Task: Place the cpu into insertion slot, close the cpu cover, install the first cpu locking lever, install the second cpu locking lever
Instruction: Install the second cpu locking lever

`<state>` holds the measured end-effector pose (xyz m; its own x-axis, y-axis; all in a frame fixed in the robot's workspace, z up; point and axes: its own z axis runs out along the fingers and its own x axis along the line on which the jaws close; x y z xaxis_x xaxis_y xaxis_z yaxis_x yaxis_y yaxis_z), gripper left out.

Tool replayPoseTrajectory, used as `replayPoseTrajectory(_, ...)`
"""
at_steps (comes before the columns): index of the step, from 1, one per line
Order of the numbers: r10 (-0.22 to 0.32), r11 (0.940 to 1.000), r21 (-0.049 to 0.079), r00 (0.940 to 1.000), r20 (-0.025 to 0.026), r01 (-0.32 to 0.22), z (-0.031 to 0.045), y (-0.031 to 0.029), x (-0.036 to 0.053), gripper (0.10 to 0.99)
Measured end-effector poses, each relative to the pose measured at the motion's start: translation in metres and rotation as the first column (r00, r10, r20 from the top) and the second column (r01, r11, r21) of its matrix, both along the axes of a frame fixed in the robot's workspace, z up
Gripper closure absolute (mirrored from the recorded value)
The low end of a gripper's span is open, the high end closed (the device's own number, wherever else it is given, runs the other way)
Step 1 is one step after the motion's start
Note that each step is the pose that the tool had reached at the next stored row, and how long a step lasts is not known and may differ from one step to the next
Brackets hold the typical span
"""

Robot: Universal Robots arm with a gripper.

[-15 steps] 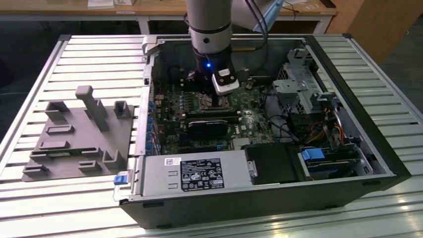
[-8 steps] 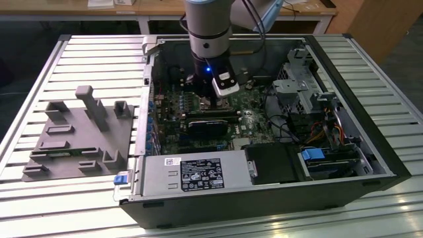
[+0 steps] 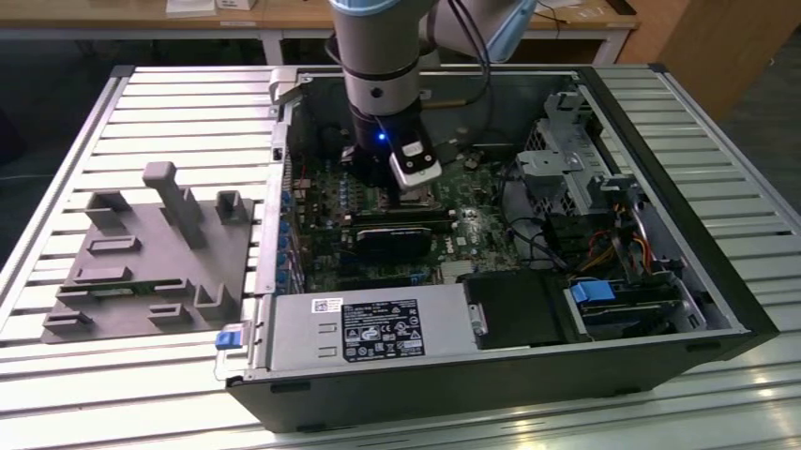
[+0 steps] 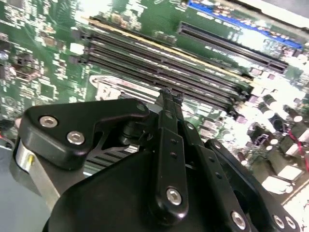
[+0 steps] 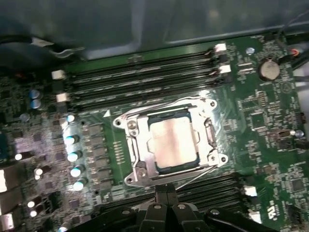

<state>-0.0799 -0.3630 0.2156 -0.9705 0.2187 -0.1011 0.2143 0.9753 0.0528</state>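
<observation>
Black fingers [image 5: 166, 195] sit nearest the lens in both wrist views, pressed together with no gap and nothing between them; in the second wrist view the tips [image 4: 166, 96] point down at the motherboard [image 4: 43, 53] beside the long memory slots [image 4: 159, 63].

First wrist view: gripper [image 5: 166, 193] hovers right at the near edge of the insertion slot [image 5: 212, 135]. Cpu [image 5: 172, 141], pale silvery-tan top, lies seated flat inside the socket. Cpu cover [image 5: 140, 150], a silvery frame, lies down flat around the chip, which shows through its square window. Thin wire locking levers [image 5: 190, 101] run along the socket's sides; whether they are latched I cannot tell. Row of pale-topped capacitors [image 5: 72, 157] stands beside the socket, and a round coin cell [image 5: 269, 69] sits well apart from it on the board.

Exterior view: arm [image 3: 382, 66] reaches straight down into the open computer case [image 3: 651, 103], which lies on a slatted metal worktop [image 3: 75, 131]. Power supply [image 3: 375, 328] with a label sits at the case's near wall. Grey fixture plate [image 3: 144, 258] lies on the worktop at the exterior view's left.
</observation>
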Motion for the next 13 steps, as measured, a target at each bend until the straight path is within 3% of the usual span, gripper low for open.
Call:
replayPoseTrajectory(3, 0.004, 1.0000, 0.008, 1.0000, -0.0001, -0.004, -0.0004, -0.0033, -0.0029, 0.984)
replayPoseTrajectory(8, 0.006, 0.9992, 0.039, 1.0000, 0.0003, -0.006, -0.0014, -0.0090, -0.0045, 0.984)
replayPoseTrajectory(13, 0.007, 0.9984, 0.055, 1.0000, 0.0003, -0.007, -0.0025, -0.0166, -0.0061, 0.984)
